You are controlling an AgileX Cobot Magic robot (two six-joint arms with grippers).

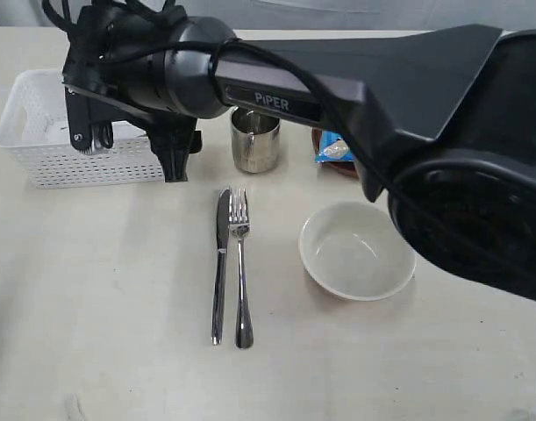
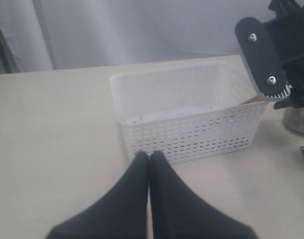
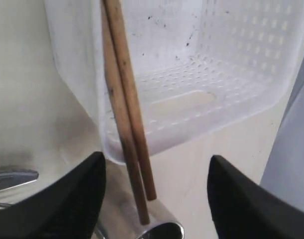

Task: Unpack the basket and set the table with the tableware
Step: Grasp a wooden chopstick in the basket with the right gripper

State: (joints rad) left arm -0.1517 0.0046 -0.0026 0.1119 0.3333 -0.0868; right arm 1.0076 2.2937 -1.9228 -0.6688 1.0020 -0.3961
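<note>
Basket sits by the far-left corner of the tabletop, long side parallel to the far edge. Besides something flat and white, the only thing I can make out inside is the chopsticks. They lie together, leaning on the end wall nearest the cup, with their ends sticking out past the rim. That lean explains the approach from the cup side: the free ends are reachable without going down into the basket. Can't tell if the ends touch the cup.

Working them is the right gripper, reaching across from the right edge. Jaws are wide apart and straddle the chopstick ends. It holds nothing, and neither finger touches wood. The wide opening makes sense, since it takes both sticks in one close. My read: pre-grasp on the chopsticks. Risks: the pair scissors, one stick rolls out as the jaws close, or the basket gets dragged because the sticks bear on its wall.

The left gripper is closed tight with nothing in it, pointing at the basket's long wall. It isn't in the exterior view, so I can't tell how near it is. Looks parked to stay clear of the crossing arm.

Already set out:
- knife and fork side by side mid-tabletop, handles toward the near edge
- bowl near them, toward the right edge
- cup behind them, just beside the basket
- plate behind the bowl, mostly under the arm, with a blue bag on it

Task looks mostly done.
</note>
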